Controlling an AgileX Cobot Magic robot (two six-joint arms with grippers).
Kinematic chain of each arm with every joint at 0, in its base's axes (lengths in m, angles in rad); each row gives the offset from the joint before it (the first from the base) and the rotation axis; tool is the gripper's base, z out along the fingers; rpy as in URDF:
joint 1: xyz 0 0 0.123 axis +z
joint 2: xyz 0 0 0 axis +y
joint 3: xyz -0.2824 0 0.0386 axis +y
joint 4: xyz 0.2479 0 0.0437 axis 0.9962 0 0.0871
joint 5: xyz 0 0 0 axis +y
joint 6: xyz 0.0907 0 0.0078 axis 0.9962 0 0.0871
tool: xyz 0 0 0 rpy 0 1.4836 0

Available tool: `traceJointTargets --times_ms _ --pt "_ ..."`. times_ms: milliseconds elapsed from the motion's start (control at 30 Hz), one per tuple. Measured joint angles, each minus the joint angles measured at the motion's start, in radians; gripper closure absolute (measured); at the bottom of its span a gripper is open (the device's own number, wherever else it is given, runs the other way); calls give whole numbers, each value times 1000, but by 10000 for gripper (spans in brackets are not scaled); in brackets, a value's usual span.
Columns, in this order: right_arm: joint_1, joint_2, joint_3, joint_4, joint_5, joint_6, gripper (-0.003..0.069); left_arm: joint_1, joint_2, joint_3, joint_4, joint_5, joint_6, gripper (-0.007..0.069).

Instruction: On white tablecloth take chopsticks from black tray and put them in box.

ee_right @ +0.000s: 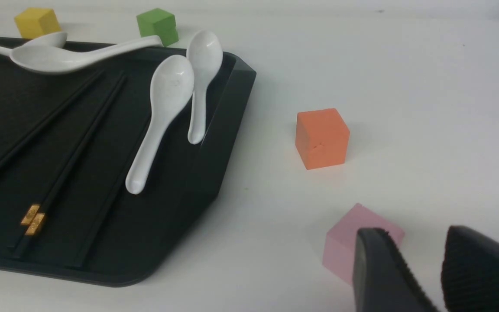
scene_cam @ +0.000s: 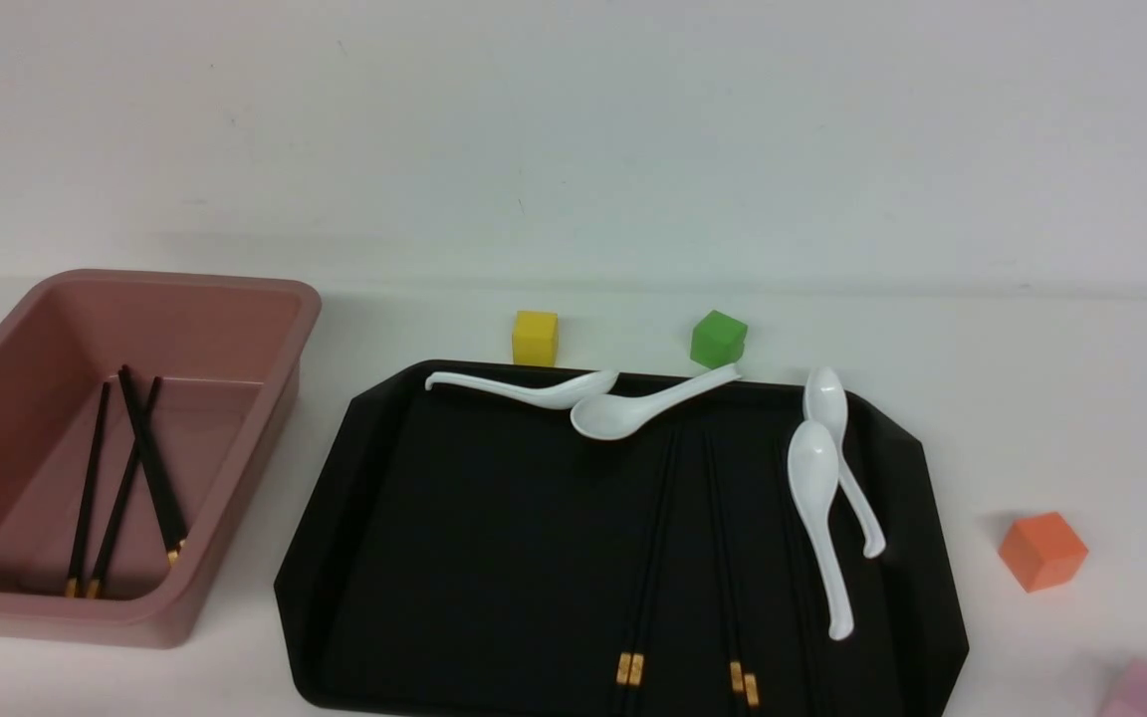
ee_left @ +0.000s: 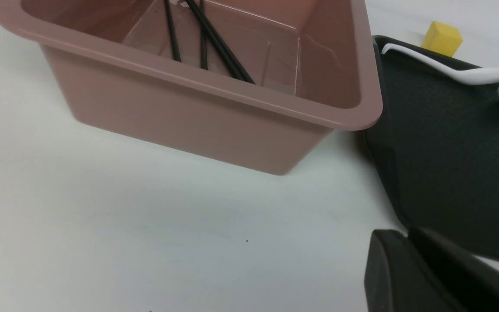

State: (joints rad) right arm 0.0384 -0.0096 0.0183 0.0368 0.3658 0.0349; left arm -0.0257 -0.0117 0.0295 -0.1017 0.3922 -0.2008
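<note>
Chopsticks [scene_cam: 645,558] lie in two places. Two pairs and seemingly a fifth stick rest lengthwise on the right half of the tray [scene_cam: 474,538], gold bands toward the robot; the others [scene_cam: 125,478] lie loosely crossed on the floor of the box [scene_cam: 225,498], which sits on the cloth [scene_cam: 1032,378] just left of the tray. Four white spoons [scene_cam: 817,518] also lie on the tray: two along its far rim, two near its right edge. A yellow cube [scene_cam: 535,338] and a green cube [scene_cam: 718,339] stand just behind the tray; an orange cube [scene_cam: 1042,551] and a pink cube [scene_cam: 1146,692] stand on the cloth to its right. Neither arm shows in the front view. The left gripper [ee_left: 409,277] hangs over bare cloth near the box's corner, its fingers nearly together with nothing between them. The right gripper [ee_right: 422,273] hovers just beside the pink cube, jaws parted and empty.
</note>
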Motion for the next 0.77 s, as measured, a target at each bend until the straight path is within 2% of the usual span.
traceJointTargets --times_ms 767 --pt "0 0 0 0 0 0 417 0 0 0 0 0 0 548"
